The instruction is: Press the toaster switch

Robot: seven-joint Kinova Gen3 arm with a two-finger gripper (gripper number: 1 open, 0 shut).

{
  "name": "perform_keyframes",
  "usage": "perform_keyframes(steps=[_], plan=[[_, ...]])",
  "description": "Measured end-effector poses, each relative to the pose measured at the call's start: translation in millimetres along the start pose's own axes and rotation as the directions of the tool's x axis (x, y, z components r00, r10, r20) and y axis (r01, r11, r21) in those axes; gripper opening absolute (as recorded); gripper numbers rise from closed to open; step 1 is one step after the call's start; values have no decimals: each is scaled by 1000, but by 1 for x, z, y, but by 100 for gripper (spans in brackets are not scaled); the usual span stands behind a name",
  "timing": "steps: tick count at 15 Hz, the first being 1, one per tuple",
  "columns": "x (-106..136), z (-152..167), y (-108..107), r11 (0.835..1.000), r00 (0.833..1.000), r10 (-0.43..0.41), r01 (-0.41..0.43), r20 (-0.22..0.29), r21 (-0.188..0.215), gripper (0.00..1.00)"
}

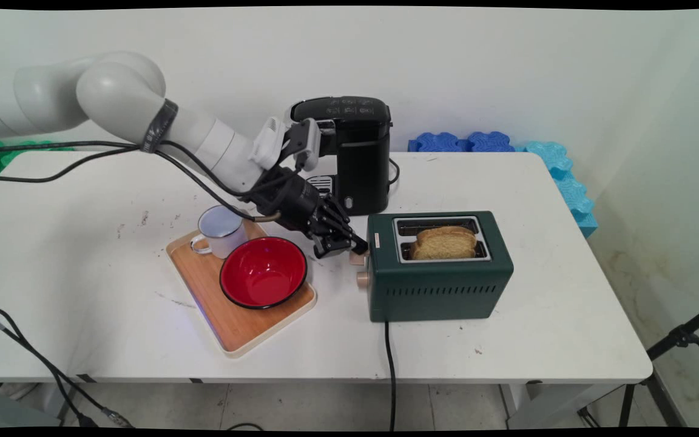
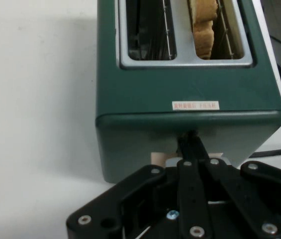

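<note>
While the gripper (image 1: 351,246) sits with fingers pinched together right over the green toaster's (image 1: 440,285) beige lever (image 1: 357,260), toast (image 1: 445,243) pokes up from one slot. Red bowl (image 1: 263,272) is at the gripper's 8 o'clock.

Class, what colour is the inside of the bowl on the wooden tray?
Glossy red, with a black rim; clearest in the main view.

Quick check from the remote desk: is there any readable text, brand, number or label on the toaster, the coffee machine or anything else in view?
Nothing can be read.
Toaster: small white sticker with red print on its top edge, too blurred to read.
Coffee machine: pale markings on its top panel, too small to read.
Mug, red bowl, wooden tray: no text visible.
</note>
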State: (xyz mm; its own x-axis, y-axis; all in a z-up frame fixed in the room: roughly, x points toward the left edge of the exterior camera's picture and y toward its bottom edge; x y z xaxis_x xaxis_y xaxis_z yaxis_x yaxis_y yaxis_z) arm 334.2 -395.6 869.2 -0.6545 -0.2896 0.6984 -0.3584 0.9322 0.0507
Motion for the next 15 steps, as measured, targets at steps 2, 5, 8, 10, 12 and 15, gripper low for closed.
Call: perform_keyframes(steps=[2,5,8,10,12,15], plan=[[-3,3,0,1000,1000,1,-1,4,-1,0],[-8,5,0,1000,1000,0,0,9,-2,0],[-13,9,0,1000,1000,-3,3,16,0,0],[-17,11,1,1000,1000,-7,7,21,1,0],[-19,14,1,1000,1000,-9,9,25,1,0],[-23,17,2,1000,999,-13,13,30,2,0]])
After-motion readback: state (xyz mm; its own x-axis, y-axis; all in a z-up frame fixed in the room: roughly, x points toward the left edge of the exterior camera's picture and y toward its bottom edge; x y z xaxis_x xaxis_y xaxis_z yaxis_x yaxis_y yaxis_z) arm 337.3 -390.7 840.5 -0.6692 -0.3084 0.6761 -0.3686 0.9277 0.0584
